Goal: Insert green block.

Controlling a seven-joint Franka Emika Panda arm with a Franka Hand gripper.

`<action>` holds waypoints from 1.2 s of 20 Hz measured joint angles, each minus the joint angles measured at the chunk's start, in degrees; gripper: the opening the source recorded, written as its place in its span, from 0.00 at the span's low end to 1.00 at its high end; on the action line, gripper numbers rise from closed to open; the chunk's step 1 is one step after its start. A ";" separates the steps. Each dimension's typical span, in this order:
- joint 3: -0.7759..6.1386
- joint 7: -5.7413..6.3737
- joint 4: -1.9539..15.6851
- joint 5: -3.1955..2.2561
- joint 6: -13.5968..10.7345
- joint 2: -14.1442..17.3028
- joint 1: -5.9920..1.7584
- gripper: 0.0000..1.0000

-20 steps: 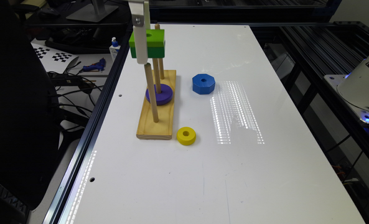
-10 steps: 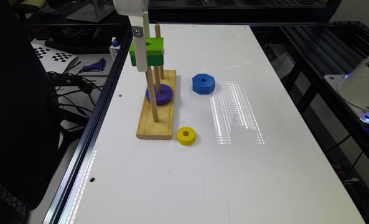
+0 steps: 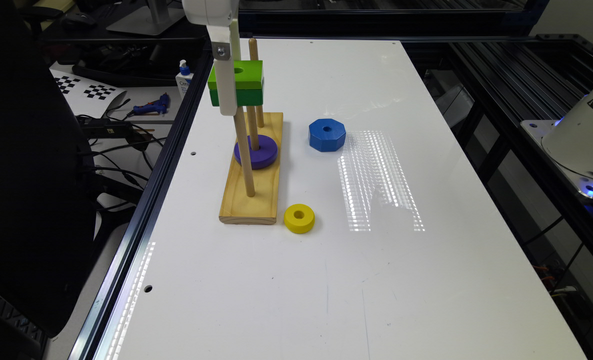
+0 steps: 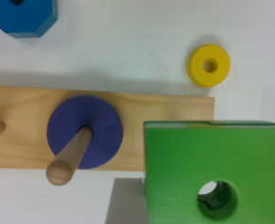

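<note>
The green block [image 3: 236, 82] hangs up in the air, carried by the gripper [image 3: 224, 85], level with the upper part of the pegs and well above the wooden base [image 3: 252, 175]. From the wrist view a grey finger [image 4: 124, 201] sits against the block's side, so I'd say the jaws are clamped on it across two flat faces. Through its round hole I can make out something pale, likely the white table, sitting off-centre.

It looks like a rigid, chunky piece, probably light wood or plastic, with flat painted sides that give a decent purchase. Nothing fragile here, but the smooth paint could let it twist if it snags. Holding it by the opposite flat sides, clear of the hole, seems the right way.

Room is tight at the board: three pegs stand close together, and the middle peg [image 4: 69, 158] already wears a purple disc [image 4: 85, 132]. The block's corner could clip a neighbouring peg on the way down. Out on the white table [image 3: 426, 260] the blue octagon [image 3: 327, 134] and yellow ring [image 3: 299, 218] lie just beside the base, clear of the pegs, and the table's edges are well away.
</note>
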 joint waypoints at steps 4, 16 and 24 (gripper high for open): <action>0.08 0.55 0.00 -0.06 0.00 0.00 0.40 0.00; 0.12 1.00 0.09 -0.14 0.03 0.01 0.80 0.00; 0.12 1.28 1.49 -0.15 0.02 0.94 1.18 0.00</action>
